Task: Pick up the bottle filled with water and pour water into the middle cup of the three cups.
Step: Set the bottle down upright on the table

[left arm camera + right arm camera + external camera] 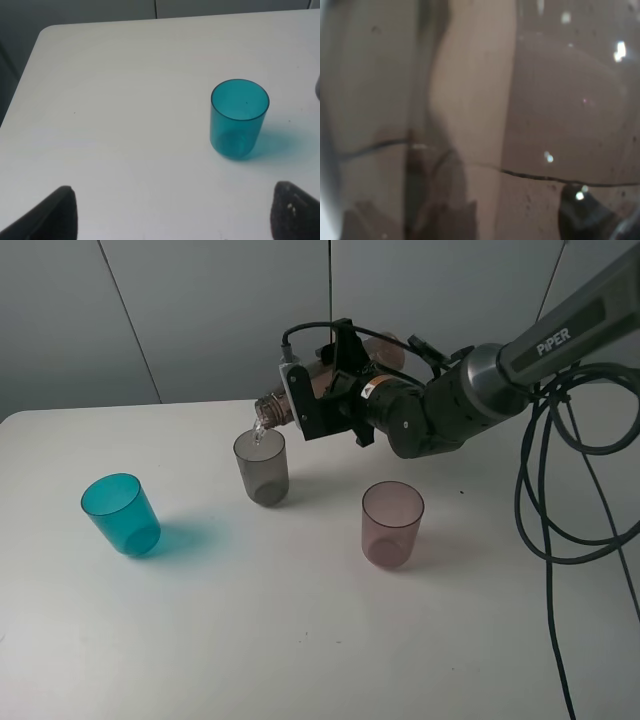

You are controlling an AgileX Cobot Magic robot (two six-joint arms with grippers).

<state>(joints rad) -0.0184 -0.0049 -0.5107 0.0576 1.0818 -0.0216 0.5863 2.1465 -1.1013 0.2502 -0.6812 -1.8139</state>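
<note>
Right now, nearest the high camera, the teal cup (120, 515) and the pink cup (392, 525) stand apart and clear of the pour. The left gripper (172, 215) hangs idle above the table near the teal cup, fingers spread. Further back stands the middle cup (262, 468). The bottle (272, 412) is tipped about level above it, with its neck over the rim and a thin thread of water (259, 432) falling inside. The right gripper (335, 380) is clamped on the bottle's body. Its wrist view shows only smoky plastic, probably the bottle wall. To pour well, hold the mouth over the cup's centre, deepen the tilt slowly, and avoid touching the rim.
</note>
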